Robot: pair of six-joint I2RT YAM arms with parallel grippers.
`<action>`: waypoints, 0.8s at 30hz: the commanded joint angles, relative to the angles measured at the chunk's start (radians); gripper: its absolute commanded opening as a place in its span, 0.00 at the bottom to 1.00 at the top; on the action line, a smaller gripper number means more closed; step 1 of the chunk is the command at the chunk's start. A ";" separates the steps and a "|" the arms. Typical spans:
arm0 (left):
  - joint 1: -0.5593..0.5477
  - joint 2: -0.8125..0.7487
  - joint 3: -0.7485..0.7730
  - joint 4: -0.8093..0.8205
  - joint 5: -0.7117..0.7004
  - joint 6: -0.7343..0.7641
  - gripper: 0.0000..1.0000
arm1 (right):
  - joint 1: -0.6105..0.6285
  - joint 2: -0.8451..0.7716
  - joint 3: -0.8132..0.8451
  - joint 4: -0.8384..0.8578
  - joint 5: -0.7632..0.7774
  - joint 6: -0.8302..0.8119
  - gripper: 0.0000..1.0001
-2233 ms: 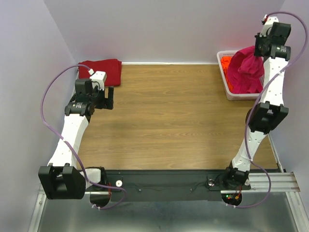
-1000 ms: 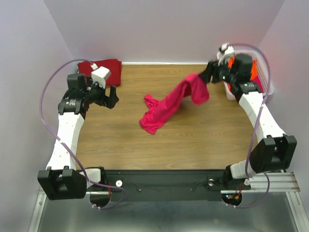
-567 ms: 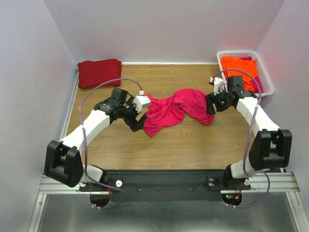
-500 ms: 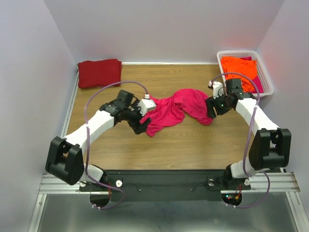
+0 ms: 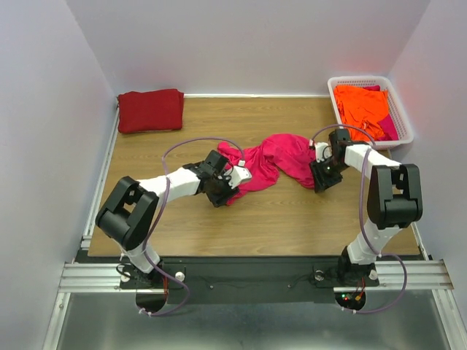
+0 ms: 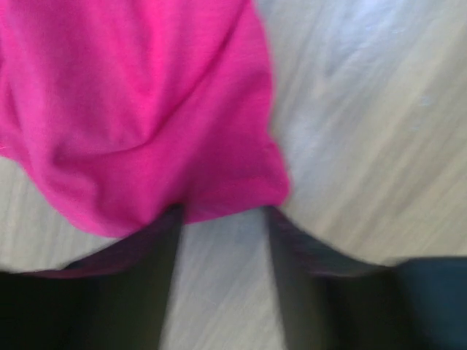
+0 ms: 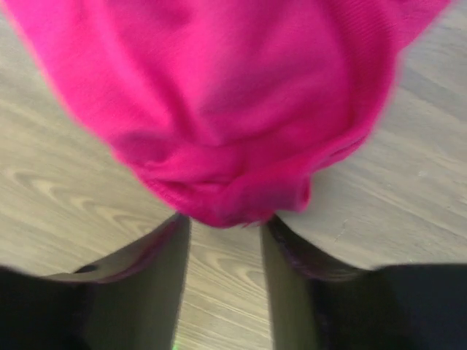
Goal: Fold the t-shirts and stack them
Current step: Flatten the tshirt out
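A bright pink-red t-shirt (image 5: 266, 162) lies crumpled across the middle of the table. My left gripper (image 5: 221, 195) is low at its near-left end. In the left wrist view the jaws (image 6: 222, 216) stand apart, bare table between them, and the shirt's edge (image 6: 146, 131) reaches the fingertips. My right gripper (image 5: 319, 182) is at the shirt's right end. Its jaws (image 7: 225, 223) are also apart, with a bunched fold of the shirt (image 7: 233, 109) at the tips. A dark maroon t-shirt (image 5: 151, 109) lies folded at the back left. Orange t-shirts (image 5: 361, 102) fill the basket.
The white latticed basket (image 5: 343, 82) stands at the back right corner with a bit of pink cloth (image 5: 389, 128) in it beside the orange ones. White walls close in the left, back and right sides. Bare wooden table (image 5: 277, 219) shows in front of the shirt.
The right arm carried the pink shirt from the basket and laid it mid-table. The left arm swung in from the maroon shirt to the pink shirt's left end. Both jaws have narrowed.
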 commanded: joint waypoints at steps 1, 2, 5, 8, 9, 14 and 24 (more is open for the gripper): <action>0.003 -0.013 -0.032 0.034 -0.110 0.017 0.47 | 0.009 0.052 0.064 0.068 0.057 0.073 0.41; 0.029 -0.024 -0.045 0.028 -0.106 0.023 0.39 | 0.010 0.058 0.078 0.070 0.061 0.082 0.32; 0.107 -0.087 -0.061 -0.025 -0.072 0.045 0.17 | 0.010 0.069 0.118 0.067 0.061 0.093 0.16; 0.248 -0.151 -0.069 -0.100 -0.046 0.109 0.00 | 0.009 0.068 0.174 0.065 0.040 0.084 0.01; 0.283 -0.168 -0.070 -0.114 -0.044 0.135 0.00 | 0.009 0.068 0.186 0.065 0.031 0.081 0.01; 0.403 -0.242 -0.047 -0.188 -0.040 0.215 0.00 | 0.010 0.068 0.240 0.048 -0.017 0.067 0.01; 0.092 -0.269 0.005 -0.095 0.057 0.033 0.89 | 0.004 -0.020 0.234 0.019 -0.005 0.067 0.00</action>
